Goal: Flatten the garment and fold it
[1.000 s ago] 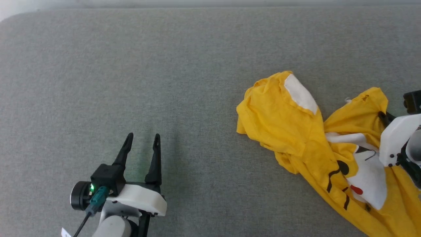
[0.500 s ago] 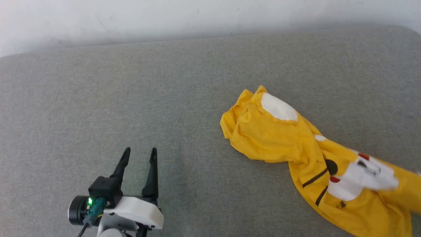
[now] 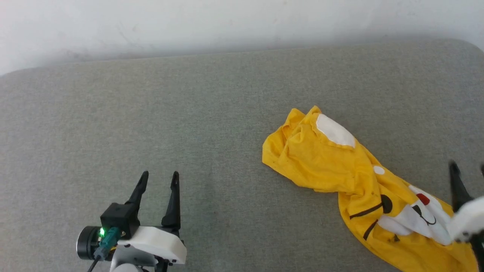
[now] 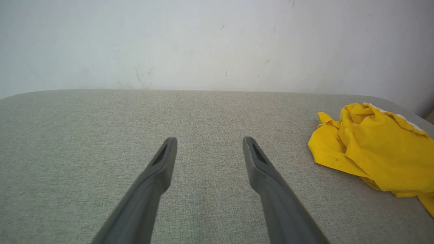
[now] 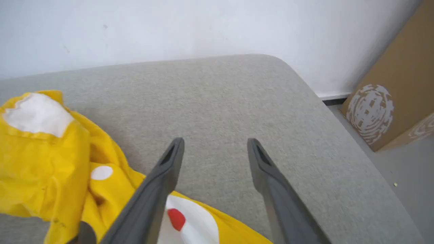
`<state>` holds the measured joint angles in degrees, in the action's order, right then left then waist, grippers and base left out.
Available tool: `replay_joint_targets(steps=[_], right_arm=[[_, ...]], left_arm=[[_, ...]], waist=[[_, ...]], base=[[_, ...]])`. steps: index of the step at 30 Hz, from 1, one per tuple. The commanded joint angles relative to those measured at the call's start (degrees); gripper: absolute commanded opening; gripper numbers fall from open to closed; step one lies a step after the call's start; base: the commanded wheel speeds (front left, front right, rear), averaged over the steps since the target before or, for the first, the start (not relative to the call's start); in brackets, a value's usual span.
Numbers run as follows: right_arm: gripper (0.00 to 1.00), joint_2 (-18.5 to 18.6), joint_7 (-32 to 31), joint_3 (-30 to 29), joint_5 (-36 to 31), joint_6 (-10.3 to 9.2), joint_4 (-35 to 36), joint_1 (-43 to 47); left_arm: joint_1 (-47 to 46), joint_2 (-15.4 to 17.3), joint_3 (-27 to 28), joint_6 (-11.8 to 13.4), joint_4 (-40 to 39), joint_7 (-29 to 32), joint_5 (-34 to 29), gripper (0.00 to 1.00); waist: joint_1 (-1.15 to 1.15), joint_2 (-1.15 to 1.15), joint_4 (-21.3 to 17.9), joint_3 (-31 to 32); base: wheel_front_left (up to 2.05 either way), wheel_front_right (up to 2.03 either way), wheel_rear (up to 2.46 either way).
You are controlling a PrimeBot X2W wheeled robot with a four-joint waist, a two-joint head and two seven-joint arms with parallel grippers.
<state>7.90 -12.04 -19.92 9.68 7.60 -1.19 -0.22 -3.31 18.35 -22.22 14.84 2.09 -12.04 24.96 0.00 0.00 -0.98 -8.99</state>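
Garment [image 3: 321,162] crumpled on grey worktop [image 3: 189,113], 4 o'clock in head view. Left tool [image 3: 159,174] at 7 o'clock, spread apart, empty. Right tool [image 5: 215,139] over garment's printed end, spread apart, holding nothing.

Head looks down, wrists low, sharing garment [image 3: 321,166]
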Motion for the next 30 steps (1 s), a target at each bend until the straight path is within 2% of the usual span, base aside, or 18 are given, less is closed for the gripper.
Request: replay_joint_targets(steps=[1,4,7,14,18,19,20,21,22,30], right_arm=[[1.0,0.64,-2.07,3.04,0.44,-0.11,3.37,-2.15],[1.0,2.0,-6.46,8.56,1.61,-0.11,7.05,-4.51],[1.0,4.64,-9.8,13.87,3.3,-0.11,6.43,-7.32],[1.0,9.16,-13.68,22.17,5.04,-0.11,-3.7,-14.51],[1.0,9.49,-14.42,25.06,6.73,-0.11,-9.82,-17.06],[0.81,9.42,-14.65,25.59,7.25,-0.11,-11.06,-17.5],[0.42,9.51,-14.91,26.25,7.65,-0.11,-12.06,-17.87],[0.37,9.58,-14.8,26.77,8.01,-0.11,-12.78,-18.24],[0.0,9.57,-14.45,26.95,8.36,-0.11,-13.36,-18.56],[0.0,10.36,-11.84,27.18,9.15,-0.11,-14.13,-19.91]], left_arm=[[0.67,0.02,-0.07,0.36,-0.35,0.05,0.4,1.0],[0.66,-0.35,-0.26,0.37,-0.27,-0.1,0.61,1.0],[0.4,-0.71,-0.59,0.15,0.0,-0.28,0.75,1.0],[-1.17,-1.58,-1.32,-0.47,0.8,-0.77,0.73,1.0],[-2.08,-1.97,-1.4,-0.56,1.32,-1.04,0.73,1.0],[-2.22,-2.03,-1.42,-0.6,1.42,-1.12,0.74,1.0],[-2.34,-2.09,-1.46,-0.65,1.55,-1.19,0.73,1.0],[-2.42,-2.15,-1.47,-0.66,1.7,-1.25,0.75,1.0],[-2.46,-2.21,-1.47,-0.65,1.86,-1.32,0.77,1.0],[-1.85,-2.34,-1.14,-0.49,2.89,-1.71,1.22,1.0]], waist=[[0.0,0.0,1.11,0.25],[0.0,0.0,2.6,-0.05],[0.0,0.0,4.28,-0.99],[0.0,0.0,8.16,-3.97],[0.0,0.0,9.82,-5.25],[0.0,0.0,10.08,-5.49],[0.0,0.0,10.32,-5.68],[0.0,0.0,10.43,-5.73],[0.0,0.0,10.51,-5.75],[0.0,0.0,9.52,-3.41]], base=[[0.0,0.0,0.0],[0.0,0.0,0.0],[0.0,0.0,0.0],[0.0,0.0,0.0],[0.0,0.0,0.0],[0.0,0.0,0.0],[0.0,0.0,0.0],[0.0,0.0,0.0],[0.0,0.0,0.0],[0.0,0.0,0.0]])
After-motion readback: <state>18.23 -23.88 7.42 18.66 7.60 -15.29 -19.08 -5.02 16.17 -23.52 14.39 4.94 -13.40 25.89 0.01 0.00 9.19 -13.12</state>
